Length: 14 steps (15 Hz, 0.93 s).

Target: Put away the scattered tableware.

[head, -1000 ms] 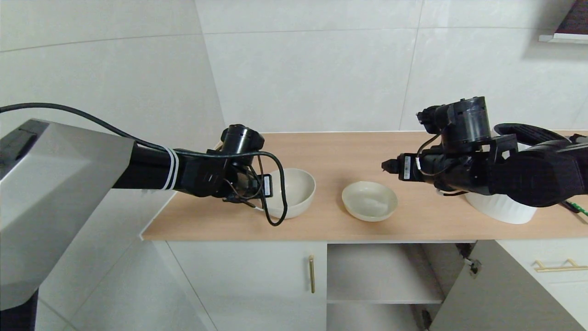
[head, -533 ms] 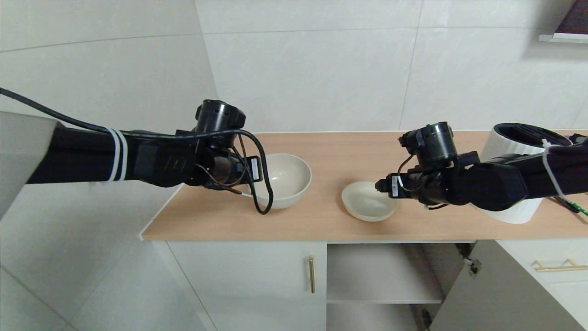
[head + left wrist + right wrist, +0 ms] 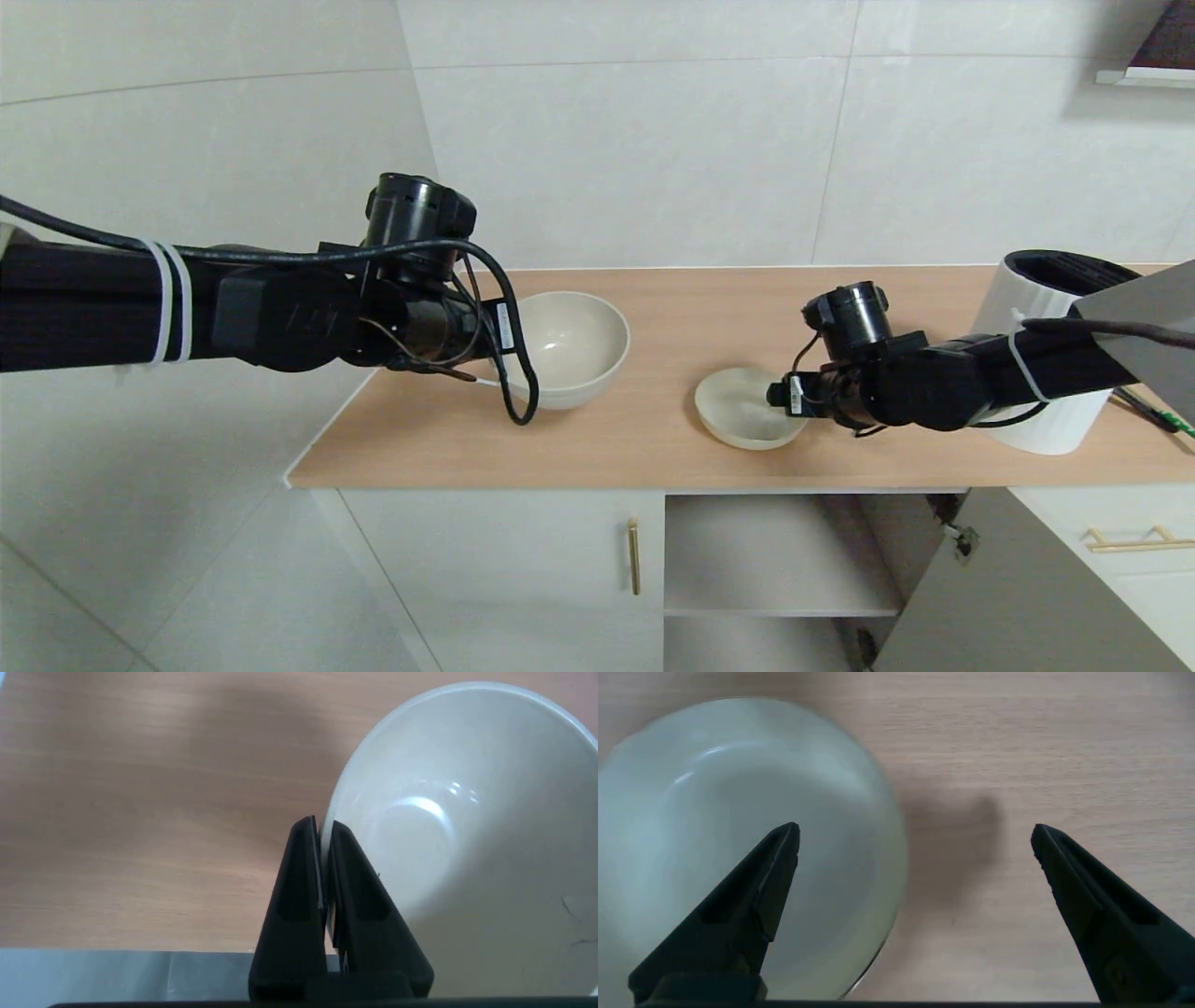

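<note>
Now I'm clamping left end effector (image 3: 323, 826) on rim of large bowl (image 3: 569, 350), centre frame, right end effector (image 3: 913, 833) gaping over small dish (image 3: 742, 411).

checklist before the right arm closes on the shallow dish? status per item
1. Left pincer shut on the deep bowl rim: ok.
2. Right pincer open: ok.
3. Right pincer straddles the shallow dish rim, one finger over the dish, one over the counter: ok.
4. Fingers low enough to catch the rim: cannot tell.
5. Cupboard below stands open: ok.
</note>
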### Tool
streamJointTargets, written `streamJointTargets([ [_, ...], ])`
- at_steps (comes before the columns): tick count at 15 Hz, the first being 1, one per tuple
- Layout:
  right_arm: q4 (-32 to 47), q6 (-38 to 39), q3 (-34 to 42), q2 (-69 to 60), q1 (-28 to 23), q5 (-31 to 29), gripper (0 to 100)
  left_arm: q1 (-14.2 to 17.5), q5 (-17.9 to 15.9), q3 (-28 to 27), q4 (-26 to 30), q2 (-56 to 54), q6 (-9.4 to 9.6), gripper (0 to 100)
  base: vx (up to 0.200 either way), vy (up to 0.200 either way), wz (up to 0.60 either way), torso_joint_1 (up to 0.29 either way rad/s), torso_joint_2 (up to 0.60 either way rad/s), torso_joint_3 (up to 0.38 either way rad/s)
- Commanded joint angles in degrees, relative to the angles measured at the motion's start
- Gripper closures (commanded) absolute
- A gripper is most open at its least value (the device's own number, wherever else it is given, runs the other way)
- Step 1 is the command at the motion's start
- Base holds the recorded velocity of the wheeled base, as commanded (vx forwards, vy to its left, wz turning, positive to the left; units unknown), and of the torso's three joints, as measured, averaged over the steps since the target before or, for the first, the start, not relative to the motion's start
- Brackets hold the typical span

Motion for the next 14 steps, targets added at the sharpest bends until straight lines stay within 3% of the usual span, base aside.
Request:
streamJointTargets([
  [1, 0.0, 0.2, -0.7, 1.6, -0.4, 0.0, 0, 0.0, 0.0, 0.0, 0.0, -0.3, -0.01, 100, 0.000, 0.000, 0.00, 0.000, 0.00, 0.000],
  [6, -0.1, 0.9, -1.1, 2.4, -0.4, 0.1, 0, 0.0, 0.0, 0.0, 0.0, -0.4, -0.01, 100, 0.000, 0.000, 0.00, 0.000, 0.00, 0.000],
  [7, -0.1, 1.0, -1.1, 2.3, -0.4, 0.2, 100, 0.0, 0.0, -0.1, 0.0, -0.4, -0.01, 100, 0.000, 0.000, 0.00, 0.000, 0.00, 0.000],
  [14, 0.1, 1.6, -1.1, 1.8, -0.2, 0.4, 100, 0.1, 0.0, 0.1, 0.0, -1.4, -0.10, 100, 0.000, 0.000, 0.00, 0.000, 0.00, 0.000],
])
